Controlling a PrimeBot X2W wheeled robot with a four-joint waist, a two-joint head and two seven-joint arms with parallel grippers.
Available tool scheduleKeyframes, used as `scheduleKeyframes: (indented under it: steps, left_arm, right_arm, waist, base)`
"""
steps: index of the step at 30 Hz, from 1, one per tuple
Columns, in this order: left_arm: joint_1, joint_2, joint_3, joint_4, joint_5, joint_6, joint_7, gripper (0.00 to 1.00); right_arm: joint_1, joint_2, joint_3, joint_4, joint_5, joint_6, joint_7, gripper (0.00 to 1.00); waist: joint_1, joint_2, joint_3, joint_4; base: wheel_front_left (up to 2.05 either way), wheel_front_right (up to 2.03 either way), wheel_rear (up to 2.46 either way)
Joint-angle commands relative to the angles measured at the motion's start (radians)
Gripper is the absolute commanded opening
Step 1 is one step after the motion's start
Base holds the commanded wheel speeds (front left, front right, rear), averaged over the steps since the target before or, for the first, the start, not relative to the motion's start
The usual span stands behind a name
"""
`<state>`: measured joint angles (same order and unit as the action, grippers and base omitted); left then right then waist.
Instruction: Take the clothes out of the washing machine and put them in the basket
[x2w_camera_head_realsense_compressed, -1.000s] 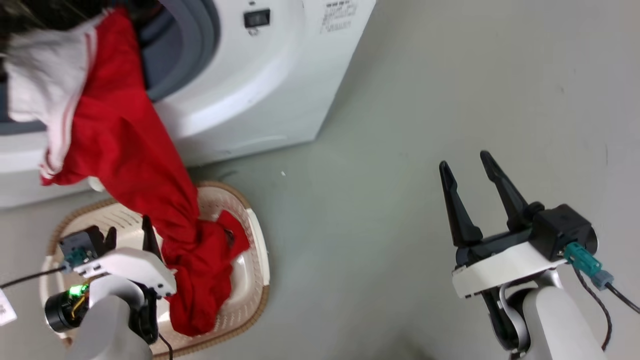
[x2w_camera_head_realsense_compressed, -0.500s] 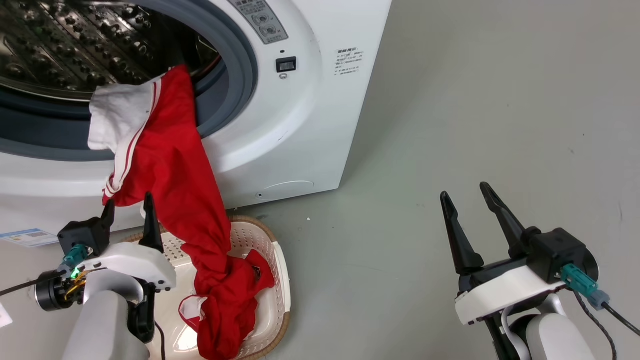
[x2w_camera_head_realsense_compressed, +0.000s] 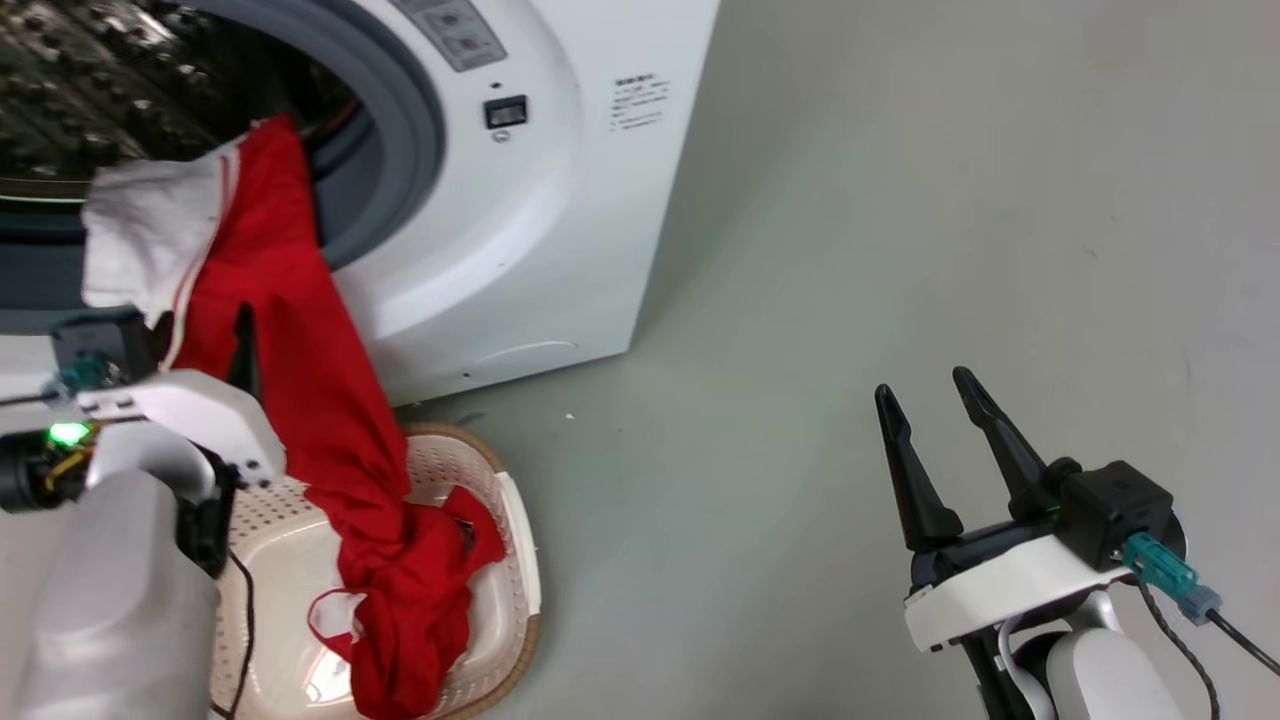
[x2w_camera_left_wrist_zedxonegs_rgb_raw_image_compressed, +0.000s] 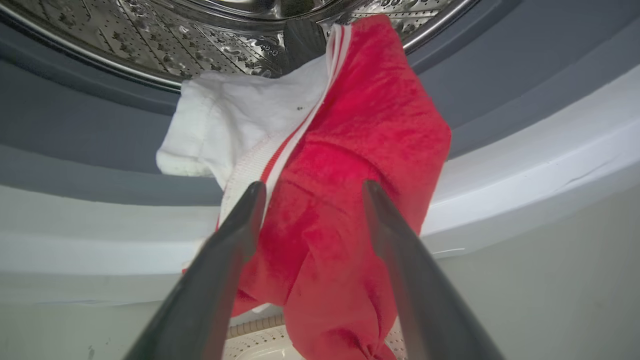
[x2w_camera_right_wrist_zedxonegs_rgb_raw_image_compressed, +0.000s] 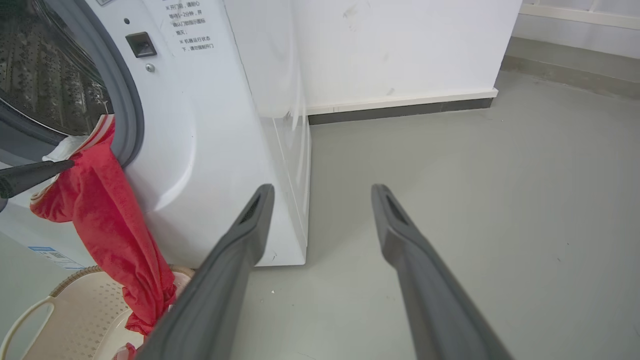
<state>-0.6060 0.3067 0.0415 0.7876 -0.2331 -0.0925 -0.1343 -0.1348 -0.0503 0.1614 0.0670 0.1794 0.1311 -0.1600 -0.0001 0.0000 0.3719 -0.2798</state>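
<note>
The clothes (x2w_camera_head_realsense_compressed: 290, 380) are bright red with a white part. They hang from the washing machine's (x2w_camera_head_realsense_compressed: 520, 230) grey porthole rim, and their lower end lies bunched in the cream basket (x2w_camera_head_realsense_compressed: 515, 540) on the floor below. My left gripper (x2w_camera_head_realsense_compressed: 200, 330) is open in front of the hanging fabric, just below the porthole. In the left wrist view its fingers (x2w_camera_left_wrist_zedxonegs_rgb_raw_image_compressed: 240, 225) frame the red cloth (x2w_camera_left_wrist_zedxonegs_rgb_raw_image_compressed: 350, 150) without closing on it, and the steel drum (x2w_camera_left_wrist_zedxonegs_rgb_raw_image_compressed: 150, 35) shows behind. My right gripper (x2w_camera_head_realsense_compressed: 922, 382) is open and empty over bare floor, far to the right.
The right wrist view shows the machine's white side (x2w_camera_right_wrist_zedxonegs_rgb_raw_image_compressed: 260, 125), the hanging clothes (x2w_camera_right_wrist_zedxonegs_rgb_raw_image_compressed: 100, 210), the basket (x2w_camera_right_wrist_zedxonegs_rgb_raw_image_compressed: 60, 315) and the right gripper (x2w_camera_right_wrist_zedxonegs_rgb_raw_image_compressed: 322, 190) over grey floor. A wall with a dark skirting (x2w_camera_right_wrist_zedxonegs_rgb_raw_image_compressed: 400, 107) runs behind. Open floor (x2w_camera_head_realsense_compressed: 900, 200) lies right of the machine.
The head camera has shifted. My left gripper has risen from basket level to the hanging red fabric under the porthole, still open. The right gripper stays open in about the same place.
</note>
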Motion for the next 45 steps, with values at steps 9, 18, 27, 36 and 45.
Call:
scheduleKeyframes:
  steps: [9,18,27,36,45]
  left_arm:
    - [-0.106,0.067,0.002,0.097,-0.015,0.003,0.106,1.0]
    - [-0.14,0.088,-0.009,0.166,-0.019,0.002,0.106,0.0]
    - [-0.169,0.072,-0.027,0.174,-0.019,0.005,0.021,0.0]
    - [-0.104,0.032,-0.022,0.114,-0.031,0.036,-0.108,0.0]
    - [0.102,-0.035,-0.02,-0.08,-0.041,0.063,-0.13,0.0]
  right_arm:
    - [-0.044,0.0,0.016,0.045,0.038,-0.001,-0.042,1.0]
    - [-0.068,0.0,0.022,0.085,0.053,-0.001,-0.066,1.0]
    - [-0.067,0.0,0.012,0.095,0.039,-0.001,-0.066,1.0]
    - [-0.023,0.0,-0.006,0.079,0.012,-0.001,-0.044,1.0]
    - [0.038,0.0,-0.032,0.035,-0.016,-0.001,-0.002,1.0]
  waist:
    - [0.0001,0.0,0.068,-0.07]
    - [0.0001,0.0,0.075,-0.088]
    - [0.0001,0.0,0.038,-0.065]
    - [0.0001,0.0,-0.062,-0.03]
    - [0.0001,0.0,-0.157,0.027]
  base:
    - [0.0,0.0,0.0]
    - [0.0,0.0,0.0]
    - [0.0,0.0,0.0]
    - [0.0,0.0,0.0]
    - [0.0,0.0,0.0]
